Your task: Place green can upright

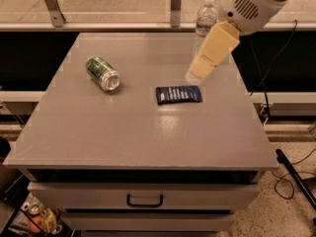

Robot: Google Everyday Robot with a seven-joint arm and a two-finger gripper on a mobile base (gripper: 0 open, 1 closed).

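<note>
While the small green aluminium can lies on its side at the far left of the grey table, a flat dark blue packet rests to its right. The cream gripper hovers over the packet's far edge, near a clear plastic bottle; how wide it is open cannot be told.
</note>
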